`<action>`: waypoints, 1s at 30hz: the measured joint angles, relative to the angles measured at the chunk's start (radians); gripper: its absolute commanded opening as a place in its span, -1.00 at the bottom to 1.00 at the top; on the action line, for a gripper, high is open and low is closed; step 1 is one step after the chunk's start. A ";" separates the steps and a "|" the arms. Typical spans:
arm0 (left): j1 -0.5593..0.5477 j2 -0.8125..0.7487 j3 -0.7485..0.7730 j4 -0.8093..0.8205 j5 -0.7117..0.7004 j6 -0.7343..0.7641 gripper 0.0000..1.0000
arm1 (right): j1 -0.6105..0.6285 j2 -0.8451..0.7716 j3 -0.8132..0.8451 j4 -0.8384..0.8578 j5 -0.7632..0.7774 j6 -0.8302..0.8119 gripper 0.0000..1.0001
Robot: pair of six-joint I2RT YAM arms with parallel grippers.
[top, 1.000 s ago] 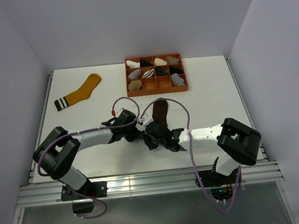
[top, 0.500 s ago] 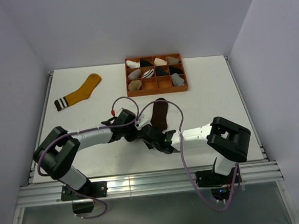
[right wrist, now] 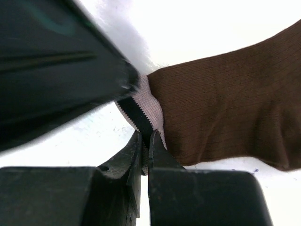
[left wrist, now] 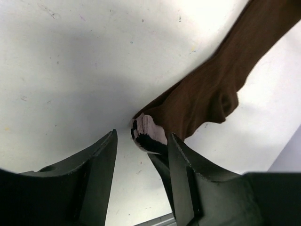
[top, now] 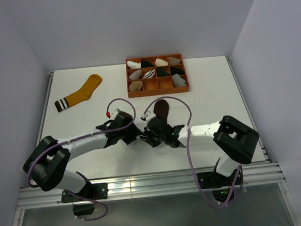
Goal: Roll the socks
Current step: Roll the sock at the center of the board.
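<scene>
**Brown sock pinched at the cuff by the right gripper**

Nearest the bases, both arms are reached inward over the white table (top: 216, 87), and their grippers are brought together at the middle of the near half. The right gripper (right wrist: 145, 136) is clenched: its two fingers are pressed together on the striped cuff (right wrist: 141, 110) of the dark brown sock (top: 161, 109). The left gripper (left wrist: 141, 136) is released, with its fingers set apart and nothing gripped between them. The cuff is seen just at the tip of one left finger; whether it is touched there cannot be told. From the pinched cuff, the brown sock is laid out flat on the table, stretched away from the arms toward the tray. Farther off, to the left, the mustard-yellow sock (top: 84, 90) is laid flat and well apart from both grippers. At the far side, an orange tray (top: 158, 92) is placed, and small sock bundles (top: 134, 64) are held in its compartments.
</scene>
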 measured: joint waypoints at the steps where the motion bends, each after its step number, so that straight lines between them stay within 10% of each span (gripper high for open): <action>1: 0.000 -0.011 -0.004 0.000 -0.004 -0.002 0.05 | -0.026 -0.007 -0.009 0.007 -0.049 0.012 -1.00; 16: -0.003 -0.059 -0.060 0.063 0.007 -0.027 -0.01 | -0.358 0.077 -0.216 0.436 -0.714 0.366 -1.00; 30: -0.027 0.026 -0.060 0.114 0.026 -0.023 -0.09 | -0.440 0.214 -0.229 0.615 -0.903 0.510 -1.00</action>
